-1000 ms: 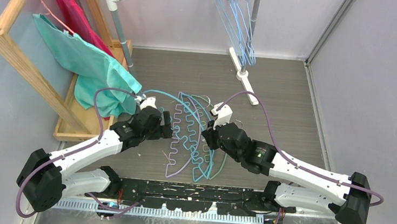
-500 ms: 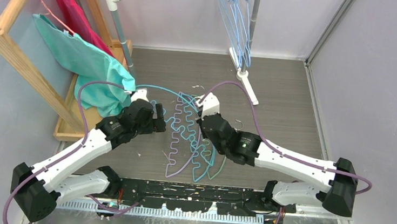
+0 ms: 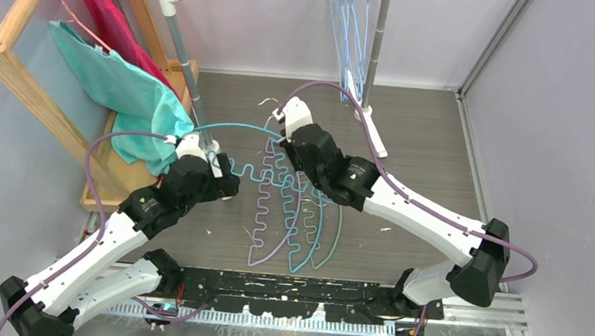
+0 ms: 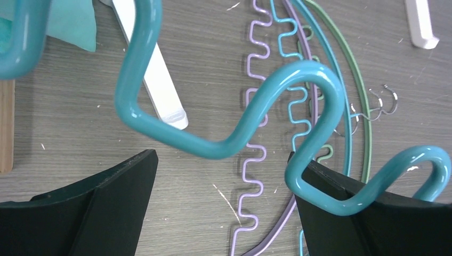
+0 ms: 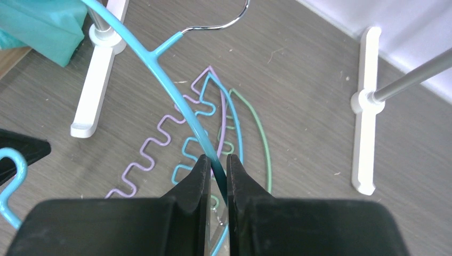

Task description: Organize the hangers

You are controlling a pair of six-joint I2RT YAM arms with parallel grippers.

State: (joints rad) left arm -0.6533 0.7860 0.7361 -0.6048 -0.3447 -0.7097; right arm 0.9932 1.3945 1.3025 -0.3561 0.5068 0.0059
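Above the tabletop point(image 3: 426, 147), right gripper point(image 5: 216, 160) clamps teal hanger point(image 5: 153, 60) by its arch, seemingly for racking, as left gripper point(image 4: 223, 157), fingers parted, is near the wavy bar

No writing, label, brand, number or sign is readable in any view, neither on the hangers point(image 4: 314, 70) nor on the wooden rack point(image 3: 40, 105).
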